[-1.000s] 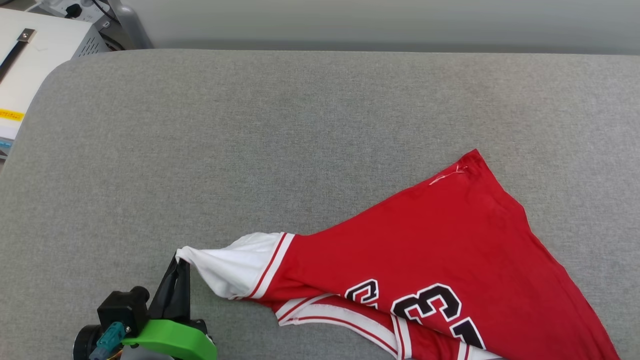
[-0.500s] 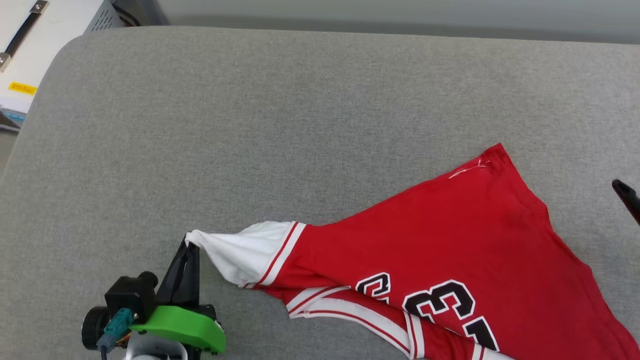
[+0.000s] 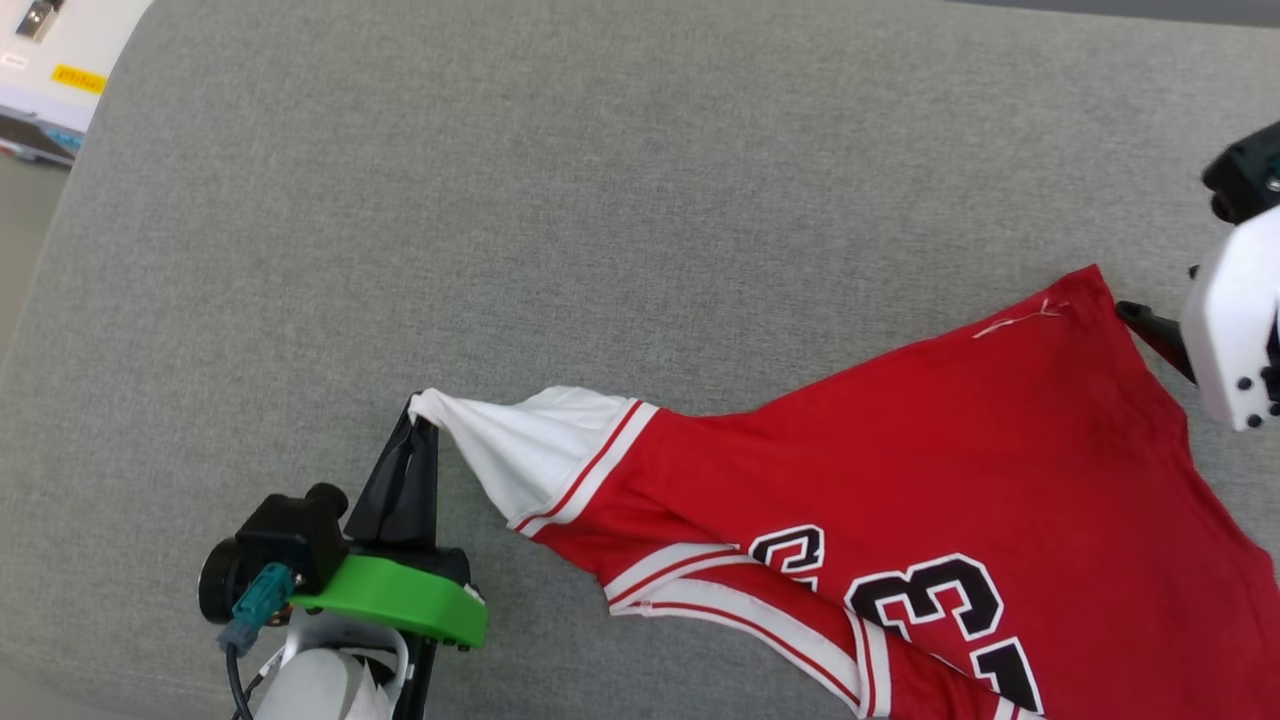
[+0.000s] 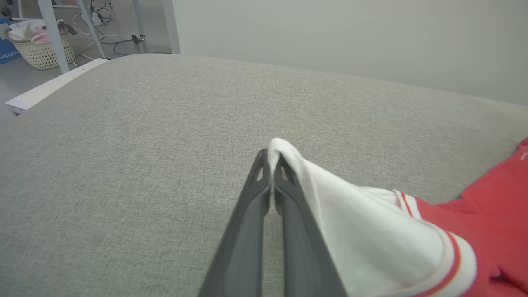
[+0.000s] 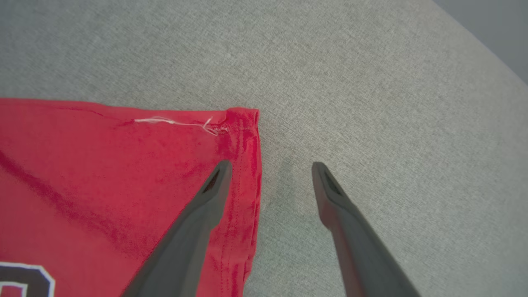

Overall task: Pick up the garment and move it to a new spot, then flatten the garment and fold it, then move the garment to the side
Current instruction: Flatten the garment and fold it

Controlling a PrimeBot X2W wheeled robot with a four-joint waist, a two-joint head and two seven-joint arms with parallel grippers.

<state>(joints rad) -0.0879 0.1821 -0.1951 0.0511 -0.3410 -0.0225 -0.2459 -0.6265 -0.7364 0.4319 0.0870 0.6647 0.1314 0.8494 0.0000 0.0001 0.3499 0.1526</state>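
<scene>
Garment (image 3: pixel 900 470) in left jaws (perhaps taut)

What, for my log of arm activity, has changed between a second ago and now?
The right gripper has come in from the right, open, its fingers either side of the red hem edge of the garment. The left gripper stays shut on the white sleeve tip, and the garment lies as before; the whole-picture shift is the camera's.

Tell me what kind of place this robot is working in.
Probably a lab or test room, not a home: a red jersey lies on a grey padded fabric worktop, with a laundry basket, loose cables and metal frame legs on the bare floor beyond.
</scene>
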